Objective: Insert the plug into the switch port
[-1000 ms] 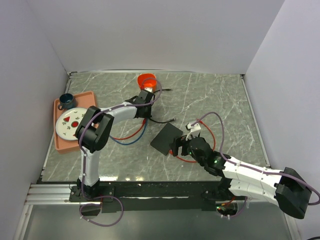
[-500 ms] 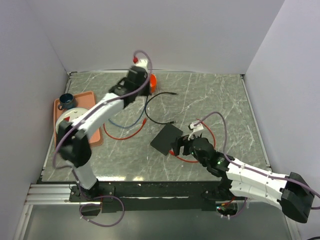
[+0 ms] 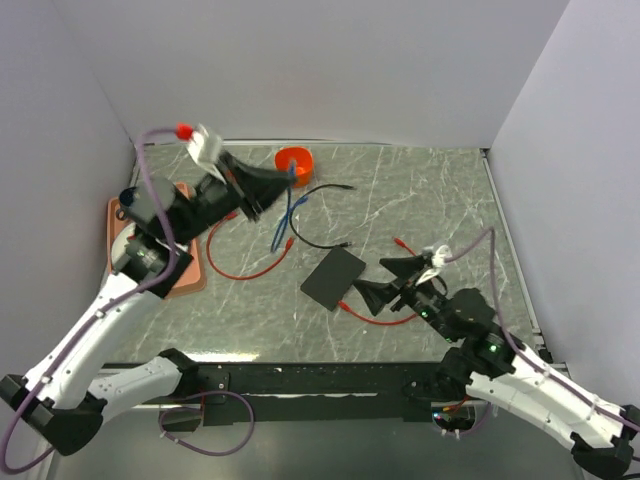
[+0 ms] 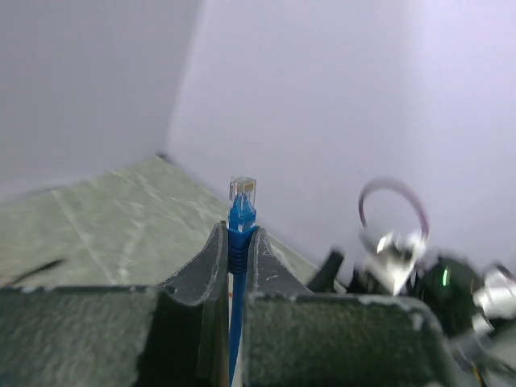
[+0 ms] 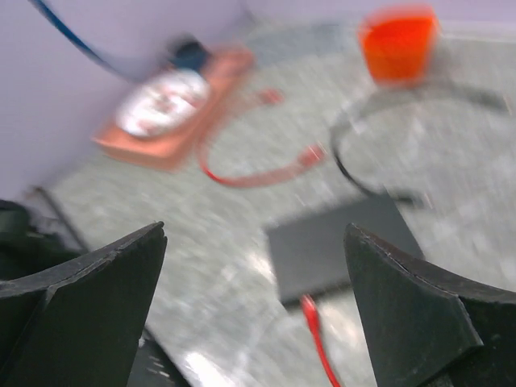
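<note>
The flat black box (image 3: 334,277) lies mid-table; it also shows blurred in the right wrist view (image 5: 339,242). Its port is too small to make out. A red plug (image 5: 310,306) sits against its near edge. My left gripper (image 3: 272,186) is raised above the table, shut on the blue cable's plug (image 4: 242,193). The clear tip sticks out past the fingers (image 4: 211,250). The blue cable (image 3: 283,215) hangs down from it. My right gripper (image 3: 385,280) is open and empty, just right of the box, jaws wide apart (image 5: 254,242).
An orange cup (image 3: 294,160) stands at the back. A black cable (image 3: 300,225) loops behind the box. Red cables lie at the left (image 3: 250,270) and near the right gripper (image 3: 400,318). A tray (image 3: 115,215) with a plate and mug (image 3: 128,197) sits at the left.
My left arm has risen, lifting the blue plug and cable off the table. My right gripper has risen.
</note>
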You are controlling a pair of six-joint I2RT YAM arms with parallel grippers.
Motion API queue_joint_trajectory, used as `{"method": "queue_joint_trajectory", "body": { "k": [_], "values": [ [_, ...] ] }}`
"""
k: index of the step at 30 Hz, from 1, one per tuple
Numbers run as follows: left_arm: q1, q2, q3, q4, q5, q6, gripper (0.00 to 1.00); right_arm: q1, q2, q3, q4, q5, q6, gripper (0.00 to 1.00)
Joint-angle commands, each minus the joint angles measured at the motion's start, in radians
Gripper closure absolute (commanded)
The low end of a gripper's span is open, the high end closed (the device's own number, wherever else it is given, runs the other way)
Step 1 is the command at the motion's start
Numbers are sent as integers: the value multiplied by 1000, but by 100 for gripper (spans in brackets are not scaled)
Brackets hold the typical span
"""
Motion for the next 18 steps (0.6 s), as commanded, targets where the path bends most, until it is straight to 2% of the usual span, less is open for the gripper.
{"method": "queue_joint_trajectory", "body": {
  "k": [1,2,5,9,18],
  "values": [
    [-9,-23,-266,238,296,-105,99,-5,-1,180,-8,-228,-91,1],
    [-15,-29,-301,313,348,-117,99,-4,18,203,-32,-263,-96,1],
    [-63,-51,-403,411,375,-131,99,-4,78,250,-16,-369,-84,1],
    [-159,-69,-446,445,350,-116,99,-5,133,236,79,-402,-46,1],
    [-250,-61,-460,491,329,-144,99,-5,190,155,256,-406,23,3]
  ]
}}
